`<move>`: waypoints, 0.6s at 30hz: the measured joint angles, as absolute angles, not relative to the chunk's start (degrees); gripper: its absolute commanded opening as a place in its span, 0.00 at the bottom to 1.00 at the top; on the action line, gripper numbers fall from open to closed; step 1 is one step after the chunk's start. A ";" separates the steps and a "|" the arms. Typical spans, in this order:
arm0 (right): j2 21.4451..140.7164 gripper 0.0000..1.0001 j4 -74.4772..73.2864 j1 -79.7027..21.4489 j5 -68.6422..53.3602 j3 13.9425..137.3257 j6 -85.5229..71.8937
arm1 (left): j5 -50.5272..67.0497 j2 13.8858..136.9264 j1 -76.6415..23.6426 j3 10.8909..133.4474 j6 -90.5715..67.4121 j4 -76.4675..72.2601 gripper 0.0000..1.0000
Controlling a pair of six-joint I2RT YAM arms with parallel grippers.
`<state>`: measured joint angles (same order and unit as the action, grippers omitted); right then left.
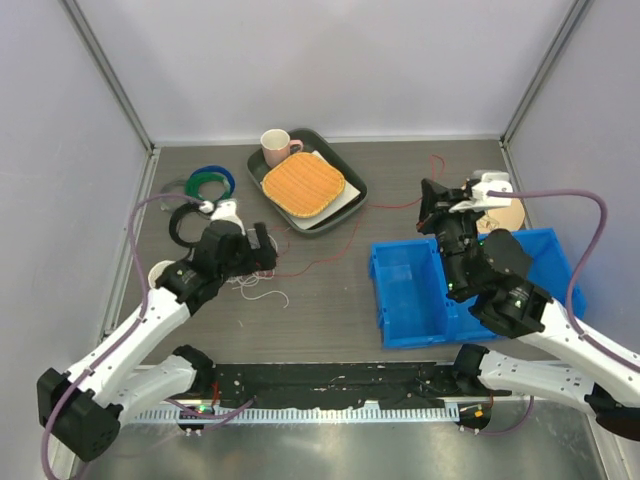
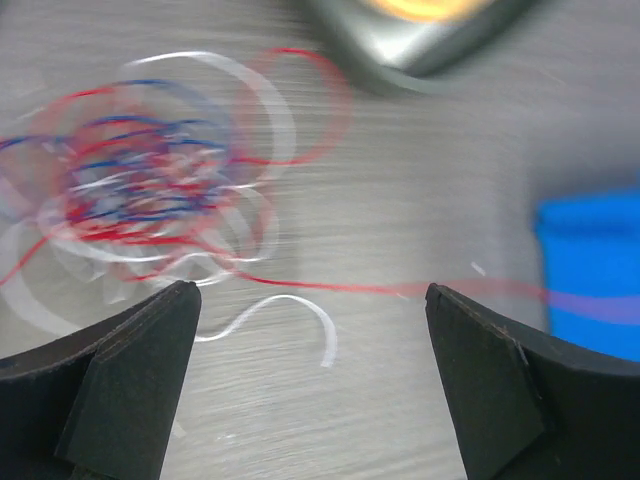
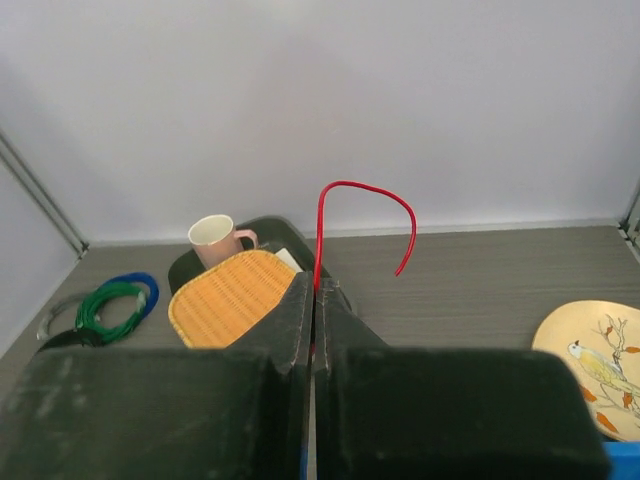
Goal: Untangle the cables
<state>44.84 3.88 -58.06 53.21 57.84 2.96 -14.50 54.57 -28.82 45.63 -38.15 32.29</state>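
Left wrist view: cables [image 2: 150, 190] lie ahead-left of the released left end effector [image 2: 310, 300]; right end effector [image 3: 314, 290] grasps red cable [image 3: 365, 190].

Woven orange mat [image 1: 303, 183], glossy blue plastic bin [image 1: 405, 285]

Tangled white, red, blue cables [image 2: 150, 190]

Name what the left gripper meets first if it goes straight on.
Likely the red cable crossing ahead of the left gripper, then the table; blur leaves depth unclear.
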 measured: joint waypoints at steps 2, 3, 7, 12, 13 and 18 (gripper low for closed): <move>46.00 0.01 2.59 -58.06 51.90 58.72 2.42 | -10.00 53.23 -33.26 44.07 -33.36 26.48 1.00; 46.96 0.01 1.41 -58.06 51.29 59.22 1.52 | -6.61 52.64 -36.29 42.87 -30.00 22.79 1.00; 48.14 0.01 -2.11 -58.06 50.92 60.01 -0.27 | -1.32 53.25 -43.35 39.42 -20.32 13.76 1.00; 46.44 0.01 -4.34 -58.06 50.89 60.01 -2.39 | -4.84 59.11 -44.73 37.54 -14.06 8.32 1.00; 45.82 0.01 -4.84 -58.06 50.89 60.03 -3.07 | -6.17 61.25 -44.73 37.58 -13.19 7.53 1.00; 43.35 0.01 -6.02 -58.06 51.31 60.25 -5.17 | -11.09 74.06 -44.73 40.40 -11.49 7.68 1.00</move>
<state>43.35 -6.02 -58.06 51.31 60.25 -5.17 -11.09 74.06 -44.73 40.40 -11.49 7.68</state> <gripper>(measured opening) 0.033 0.996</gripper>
